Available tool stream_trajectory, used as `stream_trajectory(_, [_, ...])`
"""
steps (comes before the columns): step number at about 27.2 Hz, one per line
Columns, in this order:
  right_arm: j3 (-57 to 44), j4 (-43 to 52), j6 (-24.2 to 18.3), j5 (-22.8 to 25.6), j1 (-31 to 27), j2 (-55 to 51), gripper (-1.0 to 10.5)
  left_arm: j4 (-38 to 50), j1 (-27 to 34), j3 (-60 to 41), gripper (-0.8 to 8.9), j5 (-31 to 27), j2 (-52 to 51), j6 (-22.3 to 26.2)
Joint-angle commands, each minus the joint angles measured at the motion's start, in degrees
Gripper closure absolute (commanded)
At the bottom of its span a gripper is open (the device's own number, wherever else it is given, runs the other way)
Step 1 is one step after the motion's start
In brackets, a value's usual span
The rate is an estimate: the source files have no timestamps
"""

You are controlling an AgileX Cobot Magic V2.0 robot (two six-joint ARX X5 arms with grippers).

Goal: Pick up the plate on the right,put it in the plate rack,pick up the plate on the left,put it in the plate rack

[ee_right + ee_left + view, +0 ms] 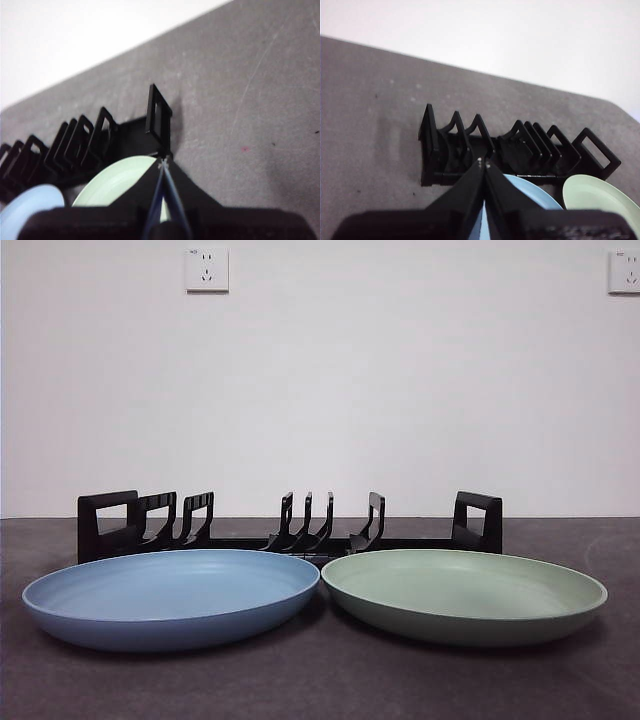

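on dark grey table [320, 680], white wall [400, 390] behind, both grippers' jaws closed, empty

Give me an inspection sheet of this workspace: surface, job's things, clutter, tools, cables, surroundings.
Surface: dark grey table, matte, with a few faint scuffs.
Job's things: blue plate on the left and green plate on the right, both lying flat in front of the plate rack, rims nearly touching at the middle. The rack holds no plate.
Clutter: nothing seen.
Tools: left tool shut, holding nothing, above the blue plate; right tool shut, holding nothing, above the green plate. Neither shows in the front view.
Cables: nothing seen.
Surroundings: plain white wall with two wall sockets, one at the upper left, one at the upper right edge.
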Motion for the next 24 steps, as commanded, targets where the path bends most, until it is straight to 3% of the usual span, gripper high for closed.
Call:
stream_trajectory(1, [6.3,-3.7,-4.1,-2.7,-0.1,7.5,9.5,-2.2,0.1,4.7,8.21,1.7,6.8,2.5])
stream_trajectory(4, [13.2,-9.3,-7.9,-5.7,-0.2,15.4,9.5,-4.9,0.1,9.9,8.19,6.3,13.9,7.3])
stream_trajectory(12, [27.8,-22.1,-17.2,-9.5,-0.2,35.2,9.5,-8.8,-0.2,20.9,8.18,16.8,30.8,8.8])
stream_trajectory(17, [28.7,-22.5,-18.5,-9.5,-0.2,42.7,8.9,-9.2,-3.3,22.1,8.12,16.7,37.1,9.0])
stream_trajectory(18, [28.7,-22.5,-18.5,-9.4,-0.2,43.6,8.0,-9.1,-4.2,22.1,7.91,16.5,37.7,8.9])
stream_trajectory(19, [28.7,-22.4,-18.5,-9.5,-0.2,44.4,7.2,-8.8,-5.0,22.1,6.83,16.3,38.1,8.9])
stream_trajectory(21, [28.7,-22.2,-18.9,-9.5,-0.2,46.2,7.0,-7.5,-6.9,22.1,4.74,14.8,38.2,8.7])
stream_trajectory(24, [28.7,-21.2,-19.0,-9.5,0.0,50.1,7.0,-4.3,-10.7,22.3,4.65,14.4,38.2,8.7])
